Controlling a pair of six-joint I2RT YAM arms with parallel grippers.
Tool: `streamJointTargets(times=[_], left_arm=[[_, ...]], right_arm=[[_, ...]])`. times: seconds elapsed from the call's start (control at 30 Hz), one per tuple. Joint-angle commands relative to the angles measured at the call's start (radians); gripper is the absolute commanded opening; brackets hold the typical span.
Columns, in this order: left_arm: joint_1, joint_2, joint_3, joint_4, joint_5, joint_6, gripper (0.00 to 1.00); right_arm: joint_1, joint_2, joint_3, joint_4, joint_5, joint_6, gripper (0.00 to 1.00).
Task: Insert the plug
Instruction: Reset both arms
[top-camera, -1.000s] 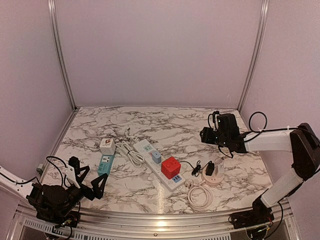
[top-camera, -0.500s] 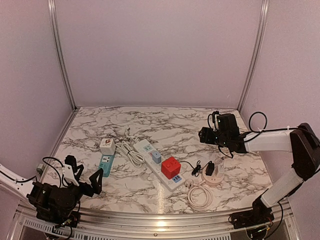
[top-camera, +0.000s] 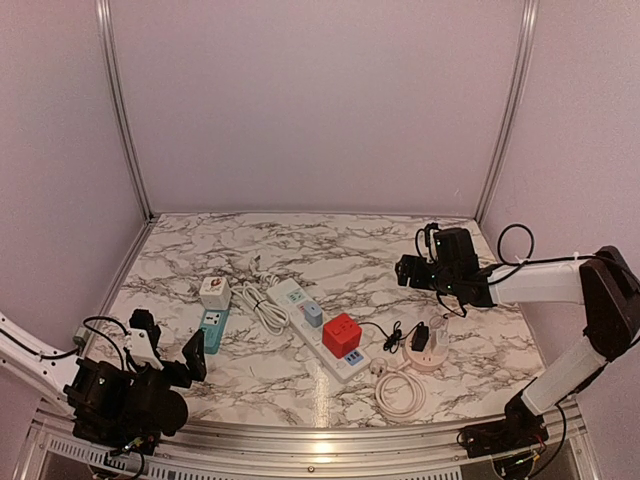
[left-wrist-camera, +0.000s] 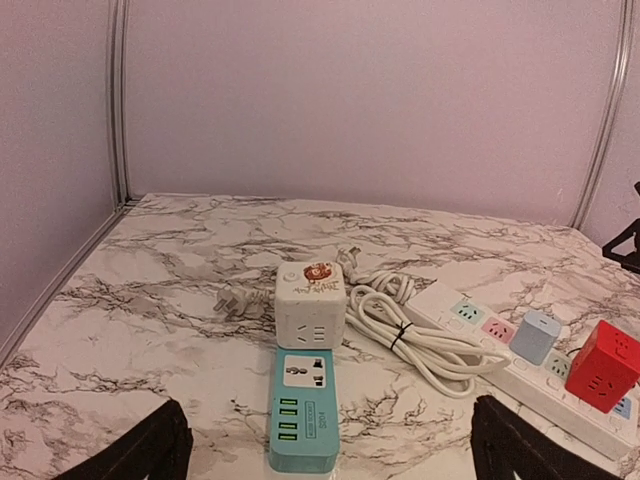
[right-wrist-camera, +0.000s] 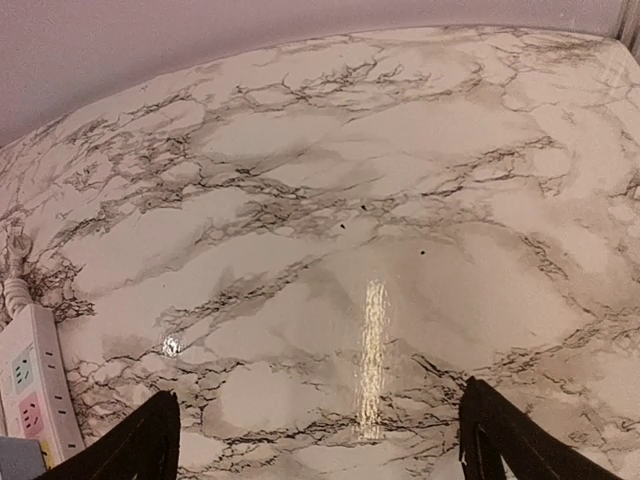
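A long white power strip (top-camera: 290, 293) lies mid-table with a blue adapter (top-camera: 313, 314) and a red cube (top-camera: 341, 334) on it. A white plug (top-camera: 379, 368) on a coiled white cable (top-camera: 400, 392) rests by the strip's near end. In the left wrist view, another pale plug (left-wrist-camera: 232, 300) lies left of a white cube socket (left-wrist-camera: 310, 305), with a teal strip (left-wrist-camera: 303, 408) in front of it. My left gripper (top-camera: 170, 345) is open at the near left, empty. My right gripper (top-camera: 405, 270) hovers open over bare marble at the right, holding nothing.
A bundled white cable (left-wrist-camera: 415, 325) lies between the cube socket and the white strip (left-wrist-camera: 470, 320). A black adapter (top-camera: 421, 338) sits on a round pale base (top-camera: 430, 355) with a black cord. Metal rails edge the table and walls close it in.
My left gripper has turned and shifted slightly, still open. The right gripper's fingers have spread wider and it has stayed in place.
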Motion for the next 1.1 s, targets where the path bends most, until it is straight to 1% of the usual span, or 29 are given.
streamJointTargets(times=[0.0,0.03,0.07,0.13,0.2,0.33,0.4,0.43,0.5,0.57,0.63,0.7,0.8,0.9,1.07], left_arm=[[-0.002,0.084,0.101,-0.38,-0.081,-0.357,0.99],[-0.003,0.108,0.12,-0.448,-0.08,-0.428,0.99],[-0.002,0.131,0.13,-0.49,-0.083,-0.504,0.99],[-0.003,0.177,0.146,-0.571,-0.09,-0.603,0.99],[-0.002,0.23,0.172,-0.667,-0.095,-0.749,0.99],[-0.002,0.355,0.234,-0.842,-0.094,-0.944,0.99],[-0.003,0.455,0.274,-0.959,-0.086,-1.089,0.99],[-0.004,0.499,0.309,-1.05,-0.08,-1.162,0.99],[-0.004,0.604,0.375,-1.165,-0.056,-1.262,0.99],[-0.009,0.722,0.446,-1.267,-0.038,-1.356,0.99],[-0.02,0.811,0.516,-1.274,-0.055,-1.289,0.99],[-0.05,0.867,0.57,-1.274,-0.088,-1.24,0.99],[-0.108,0.873,0.582,-1.275,-0.135,-1.263,0.99],[-0.154,0.797,0.558,-1.275,-0.147,-1.244,0.99],[-0.275,0.585,0.483,-1.272,-0.16,-1.216,0.99]], right_arm=[[0.009,-0.022,-0.005,0.025,0.02,0.009,0.92],[0.008,-0.023,-0.006,0.026,0.022,0.01,0.93],[0.008,-0.025,-0.007,0.027,0.023,0.01,0.93],[0.009,-0.028,-0.008,0.022,0.026,0.011,0.93],[0.008,-0.034,-0.01,0.023,0.031,0.011,0.93],[0.009,-0.043,-0.016,0.032,0.033,0.013,0.93],[0.009,-0.047,-0.017,0.03,0.035,0.014,0.93],[0.01,-0.051,-0.015,0.027,0.038,0.018,0.94],[0.01,-0.071,-0.015,0.015,0.044,0.038,0.96],[0.012,-0.118,-0.016,-0.011,0.016,0.06,0.98],[0.029,-0.197,-0.018,-0.052,-0.015,0.077,0.98],[0.059,-0.297,-0.028,-0.07,-0.038,0.079,0.99],[0.129,-0.466,-0.052,-0.113,-0.04,0.058,0.99],[0.24,-0.609,-0.109,-0.173,-0.019,0.007,0.99],[0.379,-0.861,-0.285,-0.258,0.008,-0.007,0.98]])
